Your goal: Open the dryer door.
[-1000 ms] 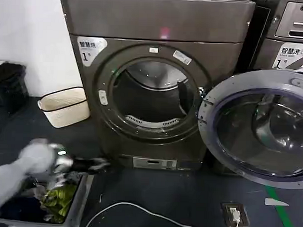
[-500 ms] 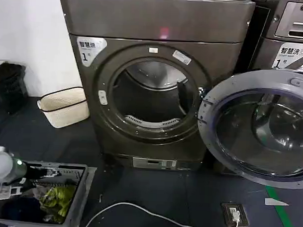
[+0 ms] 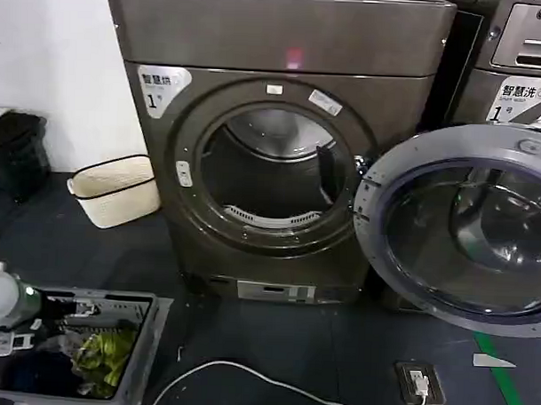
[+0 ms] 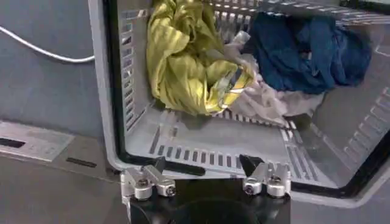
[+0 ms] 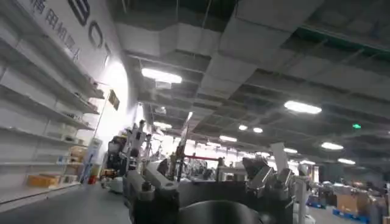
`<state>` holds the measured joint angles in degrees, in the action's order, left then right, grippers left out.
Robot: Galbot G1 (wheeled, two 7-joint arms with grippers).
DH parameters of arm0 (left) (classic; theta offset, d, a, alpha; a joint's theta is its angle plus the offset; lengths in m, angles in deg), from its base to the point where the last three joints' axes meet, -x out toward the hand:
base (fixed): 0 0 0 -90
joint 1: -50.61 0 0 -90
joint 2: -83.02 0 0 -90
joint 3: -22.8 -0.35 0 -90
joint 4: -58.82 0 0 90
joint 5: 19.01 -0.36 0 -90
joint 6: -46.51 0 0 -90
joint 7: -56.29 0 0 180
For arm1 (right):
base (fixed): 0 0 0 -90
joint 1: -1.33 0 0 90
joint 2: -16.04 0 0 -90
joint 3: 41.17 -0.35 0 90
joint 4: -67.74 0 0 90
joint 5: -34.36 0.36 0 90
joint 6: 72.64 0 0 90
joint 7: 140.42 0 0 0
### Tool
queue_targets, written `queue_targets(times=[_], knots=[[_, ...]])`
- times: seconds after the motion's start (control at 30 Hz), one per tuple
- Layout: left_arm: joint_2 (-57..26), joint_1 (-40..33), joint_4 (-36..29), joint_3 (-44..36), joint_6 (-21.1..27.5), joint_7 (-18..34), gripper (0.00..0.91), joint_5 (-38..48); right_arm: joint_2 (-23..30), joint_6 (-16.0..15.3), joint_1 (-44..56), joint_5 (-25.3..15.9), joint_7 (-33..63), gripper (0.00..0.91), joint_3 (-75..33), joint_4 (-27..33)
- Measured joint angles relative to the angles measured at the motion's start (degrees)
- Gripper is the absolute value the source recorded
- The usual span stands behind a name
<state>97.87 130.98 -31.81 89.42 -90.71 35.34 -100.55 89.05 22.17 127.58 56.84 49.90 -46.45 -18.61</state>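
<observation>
Door swung fully right, drum mouth unobstructed. Left hand spread, empty, over grey basket rim. Right hand spread, pointing at ceiling.

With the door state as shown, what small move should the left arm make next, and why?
The chrome-rimmed dark-glass dryer door already hangs wide open, so probably none toward it. The left tool, open, hovers at the grey slotted plastic laundry basket; I would hold it there, perhaps easing toward the yellow garment.
</observation>
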Motion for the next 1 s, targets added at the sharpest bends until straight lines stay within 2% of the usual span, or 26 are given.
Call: queue_targets(times=[0.17, 0.4, 1.0], knots=[[0.36, 0.15, 0.66, -0.01, 0.02, -0.02, 0.907, -0.78, 0.00, 1.22, 0.12, -1.55, -0.01, 0.907, -0.59, 1.03], [1.01, 0.29, 2.14, -0.01, 0.02, 0.01, 0.907, -3.10, -0.73, 2.36, 0.57, -1.63, 0.09, 0.907, -1.41, 3.39], [1.76, 2.21, 2.56, 0.98, 0.02, 0.07, 0.907, -1.69, -0.03, 3.14, -0.46, -2.22, -0.03, 0.907, 0.00, 3.49]])
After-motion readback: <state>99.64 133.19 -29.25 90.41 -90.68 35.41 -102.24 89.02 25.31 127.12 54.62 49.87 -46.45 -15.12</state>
